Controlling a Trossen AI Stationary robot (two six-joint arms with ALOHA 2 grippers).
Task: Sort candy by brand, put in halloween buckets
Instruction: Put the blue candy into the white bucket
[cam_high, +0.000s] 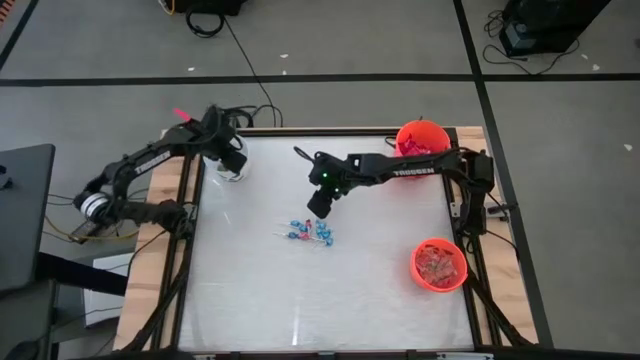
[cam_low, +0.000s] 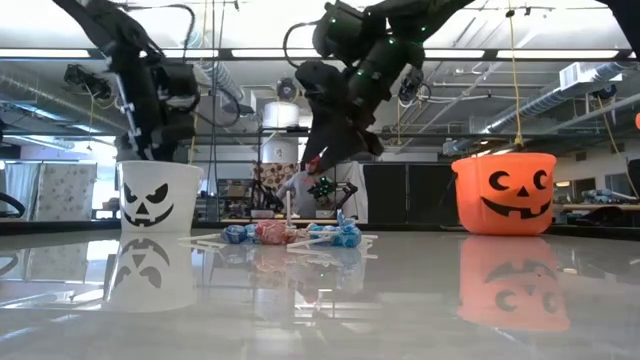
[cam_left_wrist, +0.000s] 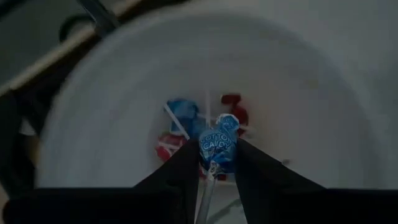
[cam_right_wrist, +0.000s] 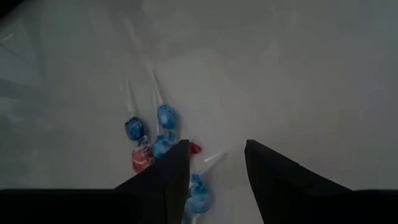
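On the glossy white table, blue and red lollipops lie clustered near its middle. The right gripper hangs spread and empty just above them, ready to descend. The left gripper pinches a blue lollipop over the white bucket by the far left corner; release comes next.

Glossy white tabletop, shiny plastic buckets
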